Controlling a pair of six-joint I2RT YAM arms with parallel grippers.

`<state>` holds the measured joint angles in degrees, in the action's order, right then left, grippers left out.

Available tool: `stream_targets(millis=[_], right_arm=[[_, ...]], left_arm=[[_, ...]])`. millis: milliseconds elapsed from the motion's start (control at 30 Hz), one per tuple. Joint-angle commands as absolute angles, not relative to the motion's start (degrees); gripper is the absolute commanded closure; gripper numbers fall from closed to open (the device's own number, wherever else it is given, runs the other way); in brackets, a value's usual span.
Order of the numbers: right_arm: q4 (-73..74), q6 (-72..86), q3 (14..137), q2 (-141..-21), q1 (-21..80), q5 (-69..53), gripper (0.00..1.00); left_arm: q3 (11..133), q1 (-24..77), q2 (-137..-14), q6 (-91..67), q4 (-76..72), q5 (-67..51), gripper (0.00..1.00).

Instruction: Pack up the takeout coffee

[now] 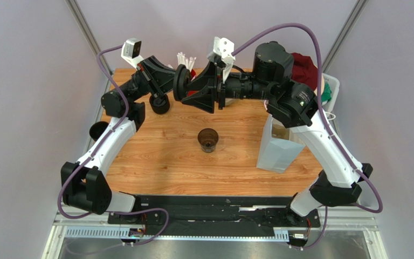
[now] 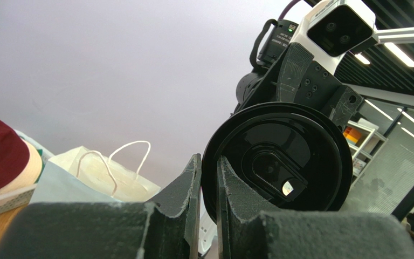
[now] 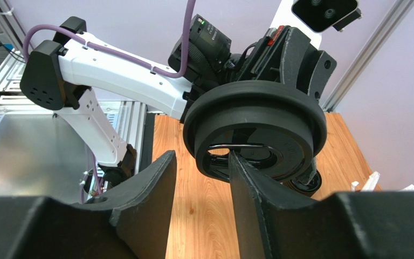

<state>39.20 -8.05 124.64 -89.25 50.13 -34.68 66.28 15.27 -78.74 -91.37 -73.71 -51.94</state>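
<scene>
Mid-air over the table's (image 1: pixel 155 162) far side: my left pincer (image 2: pixel 208 162) was clamped narrow on the rim of the black lid (image 2: pixel 277 156), held on edge. My right pincer (image 3: pixel 201 162) was spread wide about the lid, not closed on it. The brown cup (image 1: pixel 208 140) stood open at table centre, w/ the lid aloft at its 11 o'clock and a pale bag (image 1: pixel 279 148) at its 3. I judged it early: lid not yet on, cup not bagged.
</scene>
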Motion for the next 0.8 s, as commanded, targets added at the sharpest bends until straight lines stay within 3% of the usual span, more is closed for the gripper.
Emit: stream_targets(millis=[0, 533, 700, 767], right_arm=[[38.41, -6.94, 124.45, -88.24, 51.42, -32.43, 0.57], [39.02, -7.47, 124.28, -87.54, 52.47, -29.97, 0.99], [39.37, -7.64, 124.63, -87.8, 52.47, -29.88, 1.0], [39.72, -8.08, 124.8, -87.71, 52.47, -29.88, 1.0]], left_arm=[[66.27, 14.86, -78.05, -89.65, -76.64, -51.15, 1.0], [65.92, 13.97, -77.78, -89.03, -76.29, -51.33, 1.0], [65.92, 13.89, -77.7, -88.95, -76.38, -51.59, 0.99], [66.0, 13.62, -77.43, -88.95, -76.29, -51.85, 0.89]])
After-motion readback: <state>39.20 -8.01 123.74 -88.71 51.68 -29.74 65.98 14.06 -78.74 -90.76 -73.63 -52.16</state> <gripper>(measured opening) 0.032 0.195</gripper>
